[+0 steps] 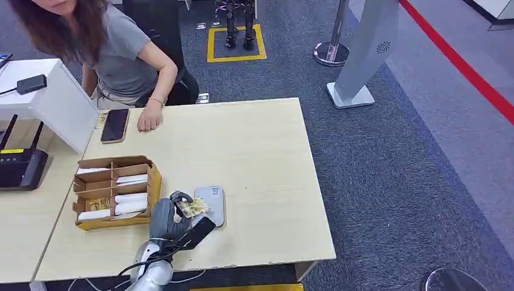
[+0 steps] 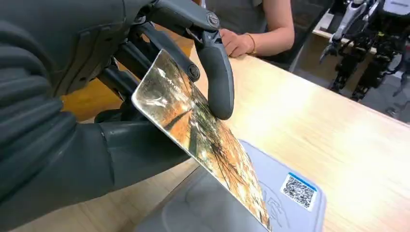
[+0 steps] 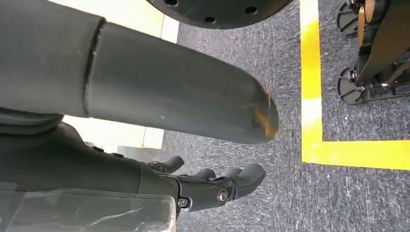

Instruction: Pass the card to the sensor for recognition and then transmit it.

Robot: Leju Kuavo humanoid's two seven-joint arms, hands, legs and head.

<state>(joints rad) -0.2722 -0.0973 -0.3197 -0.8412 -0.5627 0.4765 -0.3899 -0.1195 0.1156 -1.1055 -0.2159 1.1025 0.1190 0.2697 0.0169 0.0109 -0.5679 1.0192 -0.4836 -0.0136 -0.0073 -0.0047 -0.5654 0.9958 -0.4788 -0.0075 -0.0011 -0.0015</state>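
Head view: left hand (image 1: 173, 215) grips the card (image 1: 192, 208) over the sensor (image 1: 212, 203), seemingly touching; right hand (image 3: 212, 186) empty, fingers apart.

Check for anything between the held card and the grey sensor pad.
Nothing visible. The left hand holds the card tilted right above the sensor pad, with only open air between them.

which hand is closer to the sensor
Left. The left hand holds the card right over the sensor; the right hand hangs above the carpet, away from it.
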